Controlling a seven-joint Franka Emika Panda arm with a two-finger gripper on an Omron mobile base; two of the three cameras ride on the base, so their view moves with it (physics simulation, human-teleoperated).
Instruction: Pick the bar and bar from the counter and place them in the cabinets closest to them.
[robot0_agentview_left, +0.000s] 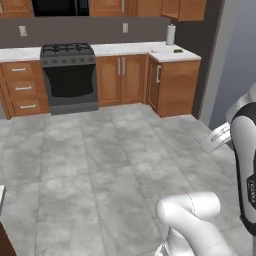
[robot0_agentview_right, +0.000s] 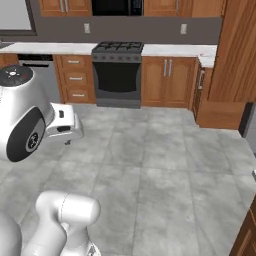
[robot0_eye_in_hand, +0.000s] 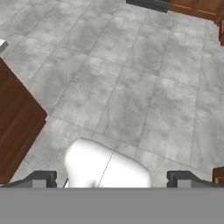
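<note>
Tool (robot0_eye_in_hand: 111, 179) sits nearest, seen in the hand view pointing down at grey tiled floor (robot0_eye_in_hand: 131, 78), fingertips (robot0_eye_in_hand: 41, 179) spread wide apart, nothing between them. Brown wood cabinet side (robot0_eye_in_hand: 17, 127) at the left edge of that view.

Base views: white arm (robot0_agentview_left: 192, 220) low in the foreground, wide bare stretch of floor ahead of it.

Far wall: black gas stove (robot0_agentview_left: 68, 75) with oven door, wooden base cabinets (robot0_agentview_left: 121, 79) either side, drawers (robot0_agentview_left: 22, 88) to its left. White marble bench (robot0_agentview_left: 150, 50) runs along the top and turns forward at the right corner.

On that corner section: paper towel roll (robot0_agentview_left: 171, 34) upright at the back, a small pale flat item (robot0_agentview_left: 155, 51) that may be one bar, and a small dark-green oval (robot0_agentview_left: 177, 50) near it; too small to tell more. Second bar not made out.

Brown wall cabinets (robot0_agentview_left: 185, 7) above the bench, black microwave (robot0_agentview_left: 60, 7) over the stove. Well apart from the robot.
</note>
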